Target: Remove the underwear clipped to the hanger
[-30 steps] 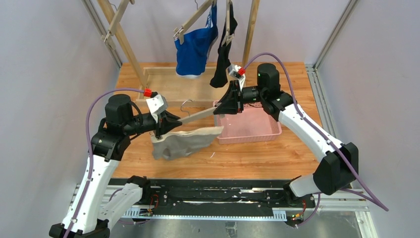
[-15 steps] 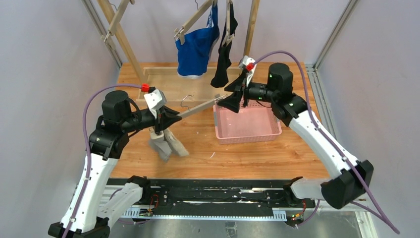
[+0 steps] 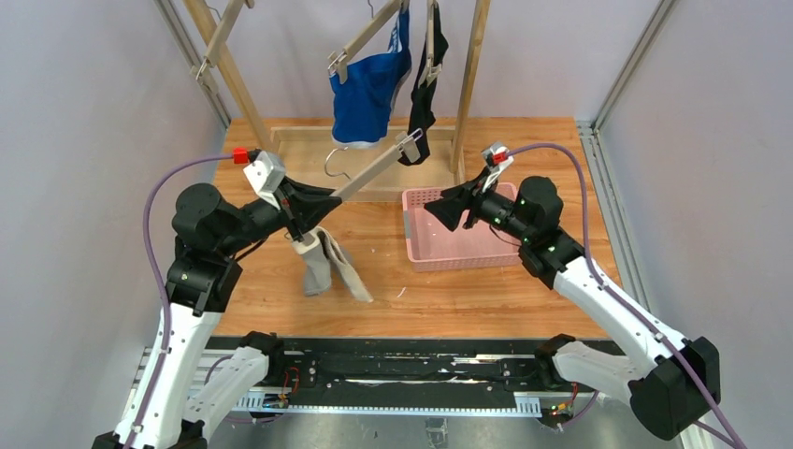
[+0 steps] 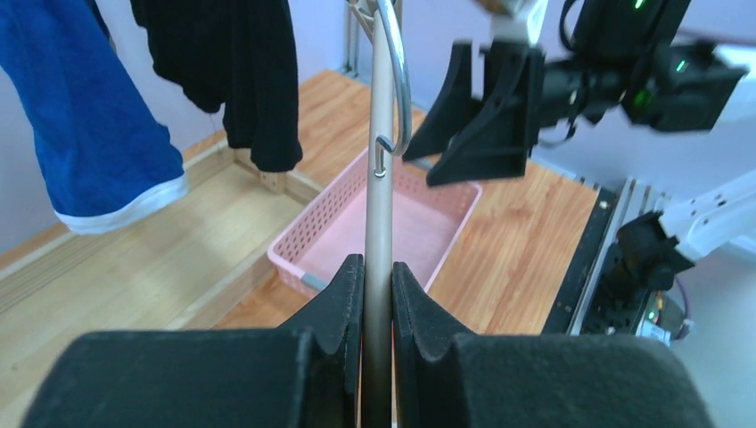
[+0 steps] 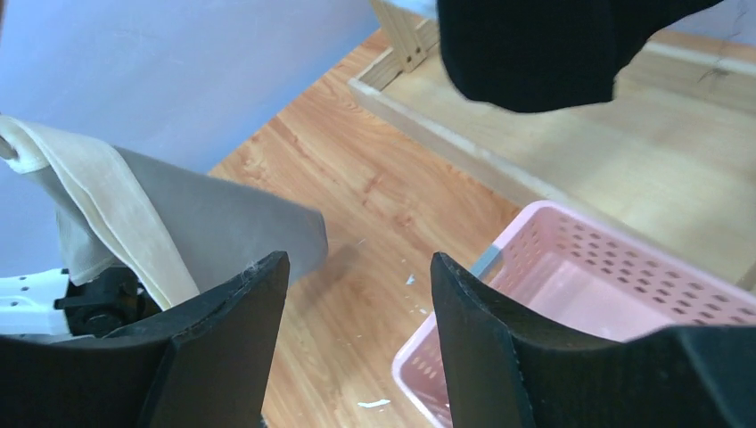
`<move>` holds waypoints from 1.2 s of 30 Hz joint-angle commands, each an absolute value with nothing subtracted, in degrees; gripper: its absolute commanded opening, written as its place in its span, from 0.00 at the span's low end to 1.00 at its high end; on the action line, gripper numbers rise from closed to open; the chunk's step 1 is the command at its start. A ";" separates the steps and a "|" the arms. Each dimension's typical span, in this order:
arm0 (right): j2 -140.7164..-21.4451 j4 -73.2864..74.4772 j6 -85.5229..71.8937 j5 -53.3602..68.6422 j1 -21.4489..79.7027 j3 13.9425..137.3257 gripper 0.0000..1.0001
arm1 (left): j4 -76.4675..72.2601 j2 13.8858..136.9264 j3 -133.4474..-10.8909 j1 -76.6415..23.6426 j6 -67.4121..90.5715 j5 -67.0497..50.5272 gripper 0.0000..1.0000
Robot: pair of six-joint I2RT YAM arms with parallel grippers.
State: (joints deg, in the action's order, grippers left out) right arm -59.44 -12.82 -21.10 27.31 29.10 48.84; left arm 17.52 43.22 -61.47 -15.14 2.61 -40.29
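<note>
Grey briefs (image 3: 327, 267) hang left of the pink basket (image 3: 468, 257), draped off the low end of the wooden hanger (image 3: 374, 168), directly under my left gripper (image 3: 325, 199). I can't see the clip holding them, and can't tell if the bottom hem touches the table (image 3: 524, 295). In the left wrist view the left jaws are clenched on the hanger bar, which runs straight out between the fingers (image 4: 343, 299) toward the basket; the briefs sit below that, out of frame. Right gripper (image 3: 441, 211) hovers over the basket's left side, jaws spread wide with nothing in them. The grey fabric is well apart to its left and shows past its left finger in the right wrist view. Blue briefs (image 3: 369, 89) and black briefs (image 3: 421, 108) hang behind the basket on the wooden rack (image 3: 468, 75), black one nearer the basket. The hanger's high end overlaps the black tip in the top view; contact I can't tell. For room, a strip of table shows between the grey briefs and the basket's left wall. Behind the basket, the rack's base frame and post sit close, and the hanger's high end is near that post.
</note>
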 commanded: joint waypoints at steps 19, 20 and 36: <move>-73.85 -62.17 -40.96 27.81 37.35 52.00 0.63 | -18.62 41.74 -45.24 -15.29 34.83 -36.19 0.00; -73.91 -62.26 -40.78 27.63 37.65 52.03 0.63 | -21.05 41.96 -44.59 -15.29 36.28 -36.25 0.00; -78.31 -66.69 -42.03 27.97 39.57 55.72 0.63 | -32.33 45.01 -41.51 -15.53 43.72 -38.15 0.00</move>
